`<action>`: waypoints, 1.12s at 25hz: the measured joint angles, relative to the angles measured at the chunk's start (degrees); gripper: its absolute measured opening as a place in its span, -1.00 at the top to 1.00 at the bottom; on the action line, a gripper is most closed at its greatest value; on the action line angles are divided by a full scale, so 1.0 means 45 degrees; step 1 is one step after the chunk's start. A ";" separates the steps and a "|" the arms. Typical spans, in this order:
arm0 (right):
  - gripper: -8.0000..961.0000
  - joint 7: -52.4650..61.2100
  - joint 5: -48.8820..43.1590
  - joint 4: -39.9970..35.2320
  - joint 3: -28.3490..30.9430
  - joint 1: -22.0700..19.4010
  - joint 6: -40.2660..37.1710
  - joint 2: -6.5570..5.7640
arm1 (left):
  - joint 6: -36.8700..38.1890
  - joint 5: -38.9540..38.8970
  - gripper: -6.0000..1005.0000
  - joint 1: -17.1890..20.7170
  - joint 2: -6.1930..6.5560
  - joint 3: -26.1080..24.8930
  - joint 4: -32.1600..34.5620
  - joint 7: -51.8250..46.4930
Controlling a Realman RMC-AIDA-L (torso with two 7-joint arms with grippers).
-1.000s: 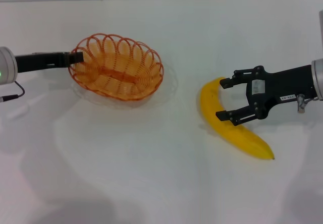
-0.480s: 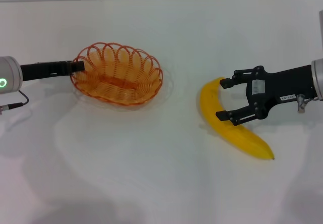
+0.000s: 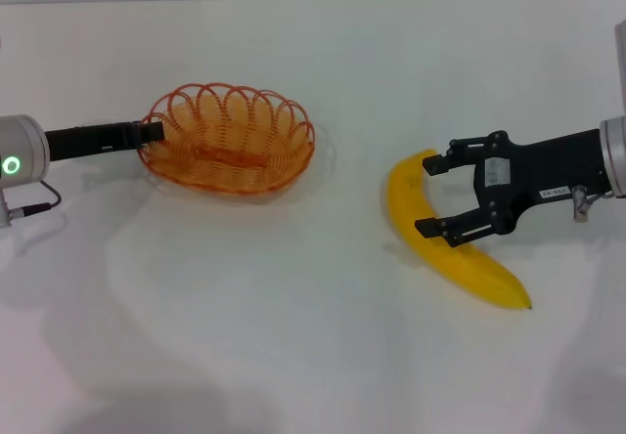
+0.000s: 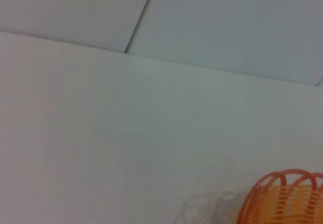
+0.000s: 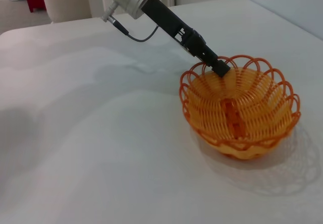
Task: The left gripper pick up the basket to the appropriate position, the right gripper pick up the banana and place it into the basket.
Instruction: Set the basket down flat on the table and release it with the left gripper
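my left gripper [image 3: 152,131] jaws clamp basket [image 3: 227,139] rim; set down level. right gripper [image 3: 431,197] jaws wide above banana [image 3: 445,248]; close mid-body.

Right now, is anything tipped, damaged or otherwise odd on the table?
No: the left gripper grips the basket's rim and it sits level on the table. The banana lies intact below the right gripper's open fingers.

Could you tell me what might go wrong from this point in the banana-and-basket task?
The left gripper holds the basket only at one end of its rim, so it may tilt or slip free. The right gripper is open above the banana near its upper end, so an off-centre grasp could let the long free end swing or drop.
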 joint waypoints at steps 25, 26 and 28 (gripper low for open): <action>-0.83 -0.0027 -0.0008 0.0024 -0.0006 -0.0052 0.0014 0.0001 | -0.0076 -0.0687 0.35 0.0055 -0.0004 0.0014 -0.0317 0.1070; -0.83 -0.0027 -0.0027 0.0024 0.0000 -0.0058 0.0014 0.0001 | -0.0052 -0.0756 0.28 0.0075 -0.0006 0.0016 -0.0317 0.1152; -0.83 -0.0027 -0.0041 0.0023 0.0020 -0.0080 0.0014 0.0001 | -0.0034 -0.0806 0.15 0.0101 -0.0008 0.0015 -0.0296 0.1288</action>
